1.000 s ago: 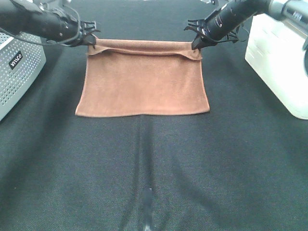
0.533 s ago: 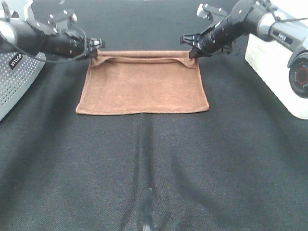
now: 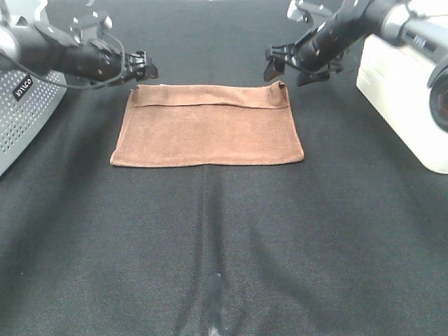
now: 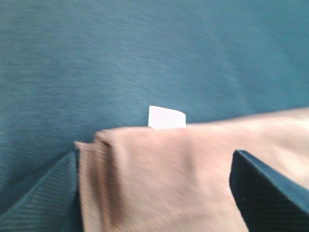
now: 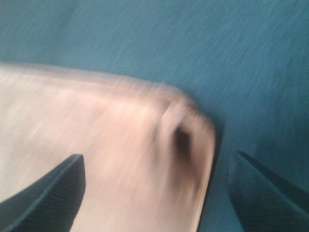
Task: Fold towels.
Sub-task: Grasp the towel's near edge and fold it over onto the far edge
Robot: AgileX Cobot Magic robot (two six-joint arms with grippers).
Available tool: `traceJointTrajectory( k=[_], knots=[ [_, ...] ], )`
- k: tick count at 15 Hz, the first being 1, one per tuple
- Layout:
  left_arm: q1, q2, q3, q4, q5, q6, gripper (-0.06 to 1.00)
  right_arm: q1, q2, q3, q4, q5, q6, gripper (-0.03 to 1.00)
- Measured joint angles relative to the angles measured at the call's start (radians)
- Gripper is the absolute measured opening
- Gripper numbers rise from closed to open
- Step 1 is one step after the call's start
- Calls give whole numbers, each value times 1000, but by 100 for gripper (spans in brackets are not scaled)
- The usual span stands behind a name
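The brown towel [image 3: 208,126] lies folded and flat on the black table cloth [image 3: 210,245], with its doubled edge at the far side. My left gripper [image 3: 145,67] is open and empty just beyond the towel's far left corner. My right gripper [image 3: 285,70] is open and empty just above the far right corner. In the left wrist view the towel's corner [image 4: 159,179] lies between the open fingertips [image 4: 48,193], and a small white tag [image 4: 166,117] sticks out at its hem. In the right wrist view the other corner [image 5: 120,159], blurred, lies between the fingertips [image 5: 48,193].
A grey perforated box [image 3: 21,105] stands at the left edge of the table. A white box [image 3: 406,91] stands at the right edge. A long crease [image 3: 211,280] runs through the cloth toward the near edge.
Both grippers have let go of the towel's far corners and opened. The lifted edge has dropped flat, and the grippers have drawn a little away from it.
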State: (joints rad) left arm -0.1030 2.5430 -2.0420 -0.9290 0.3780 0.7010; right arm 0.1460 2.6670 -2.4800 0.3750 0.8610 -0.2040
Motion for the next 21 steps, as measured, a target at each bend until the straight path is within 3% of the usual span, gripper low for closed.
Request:
traceJointTrajectory(
  k=[2,6,7,10,13,16,18,21],
  knots=[
    [18,-33,-2,58,111,13,82,0,-26,-4,-8,103,1,77],
    [47,-66,-2,77,345,-38,82,0,-28,-7,-21,265,54,77],
    [47,-66,-2,77,345,-38,82,0,-28,-7,-21,265,54,77],
    [51,-96,29,82,448,-162,82,0,-50,-7,-25,347,115,77],
    [51,-202,271,94,389,-195,82,0,-83,15,-24,347,141,77],
    [51,-327,492,98,309,-196,82,0,-142,187,-23,346,142,77],
    [51,-340,540,98,306,-196,82,0,-197,337,-17,328,139,77],
    [51,-339,546,103,324,-196,82,0,-272,537,24,228,109,77]
  ],
)
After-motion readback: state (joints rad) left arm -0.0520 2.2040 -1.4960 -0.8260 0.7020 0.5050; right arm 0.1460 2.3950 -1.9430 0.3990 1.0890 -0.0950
